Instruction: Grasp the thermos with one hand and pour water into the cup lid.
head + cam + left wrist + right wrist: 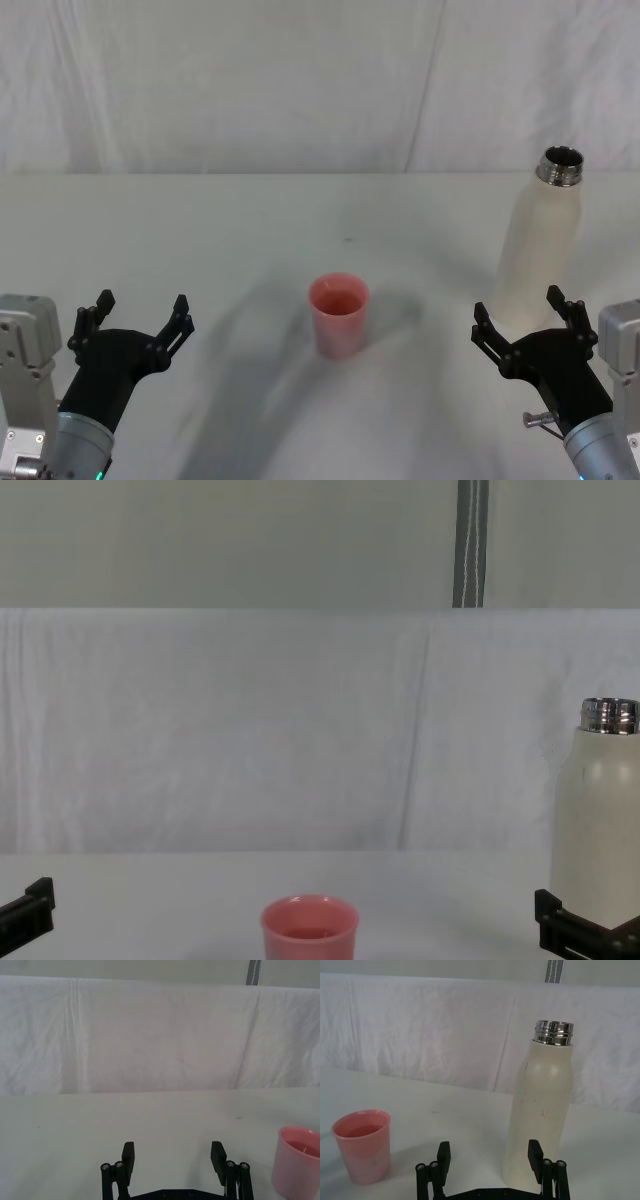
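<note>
The cream-white thermos (541, 244) stands upright on the right of the white table, its steel neck uncapped; it also rises in the right wrist view (540, 1110) and chest view (596, 820). The pink cup lid (338, 315) stands at the table's middle, seen too from the right wrist (363, 1145), left wrist (296, 1162) and chest (309, 929). My right gripper (522, 318) is open just in front of the thermos base, fingers apart from it (490, 1157). My left gripper (140, 313) is open at the near left, holding nothing (173, 1158).
The white table (200, 230) runs back to a white draped cloth wall (300, 80). A grey pole (471, 542) stands behind the cloth. Free surface lies between the cup lid and both grippers.
</note>
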Available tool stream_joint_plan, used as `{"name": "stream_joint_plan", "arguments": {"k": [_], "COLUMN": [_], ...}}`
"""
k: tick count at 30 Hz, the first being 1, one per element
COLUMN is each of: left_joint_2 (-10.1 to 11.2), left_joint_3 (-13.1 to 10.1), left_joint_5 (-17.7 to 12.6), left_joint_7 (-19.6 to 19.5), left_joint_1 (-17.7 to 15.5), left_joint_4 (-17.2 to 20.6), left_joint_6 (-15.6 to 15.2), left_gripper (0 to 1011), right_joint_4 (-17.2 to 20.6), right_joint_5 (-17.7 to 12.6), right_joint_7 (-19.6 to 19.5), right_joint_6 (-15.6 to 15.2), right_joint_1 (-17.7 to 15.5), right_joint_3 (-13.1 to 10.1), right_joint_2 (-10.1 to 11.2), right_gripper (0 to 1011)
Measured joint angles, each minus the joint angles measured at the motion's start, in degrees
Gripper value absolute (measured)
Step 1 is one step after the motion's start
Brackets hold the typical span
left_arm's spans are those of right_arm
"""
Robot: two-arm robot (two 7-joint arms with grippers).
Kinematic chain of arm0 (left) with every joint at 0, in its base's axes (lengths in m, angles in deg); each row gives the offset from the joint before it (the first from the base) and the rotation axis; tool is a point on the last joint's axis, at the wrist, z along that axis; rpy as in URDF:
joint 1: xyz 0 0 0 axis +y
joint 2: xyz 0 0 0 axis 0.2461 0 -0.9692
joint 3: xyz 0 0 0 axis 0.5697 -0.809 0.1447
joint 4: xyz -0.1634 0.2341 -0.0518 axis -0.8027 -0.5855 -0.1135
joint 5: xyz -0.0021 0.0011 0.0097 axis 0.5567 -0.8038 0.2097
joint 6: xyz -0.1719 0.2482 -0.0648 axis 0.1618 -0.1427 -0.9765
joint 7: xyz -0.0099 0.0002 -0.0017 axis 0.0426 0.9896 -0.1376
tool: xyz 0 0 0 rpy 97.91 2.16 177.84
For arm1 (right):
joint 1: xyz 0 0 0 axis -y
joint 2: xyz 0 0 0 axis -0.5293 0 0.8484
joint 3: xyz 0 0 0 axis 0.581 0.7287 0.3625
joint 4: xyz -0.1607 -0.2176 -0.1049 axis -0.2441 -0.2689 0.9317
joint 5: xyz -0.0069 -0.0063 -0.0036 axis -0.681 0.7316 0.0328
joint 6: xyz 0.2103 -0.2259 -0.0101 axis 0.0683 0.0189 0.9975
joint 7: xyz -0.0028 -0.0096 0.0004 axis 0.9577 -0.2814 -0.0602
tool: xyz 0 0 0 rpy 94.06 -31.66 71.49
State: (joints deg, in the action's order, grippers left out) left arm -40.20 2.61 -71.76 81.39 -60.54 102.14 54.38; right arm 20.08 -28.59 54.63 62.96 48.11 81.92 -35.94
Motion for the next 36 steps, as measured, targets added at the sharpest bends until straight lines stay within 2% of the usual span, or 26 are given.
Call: {"name": "stream_joint_plan", "arguments": {"k": [36], "left_joint_2": [0.00], "left_joint_3": [0.00], "left_joint_5": [0.00], "left_joint_7": [0.00], "left_joint_1": [0.00], "left_joint_4": [0.00], "left_joint_6": [0.00], "left_gripper": [1001], "right_joint_4": [0.00], "right_joint_5": [0.00], "right_joint_7": [0.00], "right_joint_6": [0.00], "right_joint_1": [0.00], "right_joint_3": [0.00], "right_joint_2": [0.00], "right_gripper": [1001]}}
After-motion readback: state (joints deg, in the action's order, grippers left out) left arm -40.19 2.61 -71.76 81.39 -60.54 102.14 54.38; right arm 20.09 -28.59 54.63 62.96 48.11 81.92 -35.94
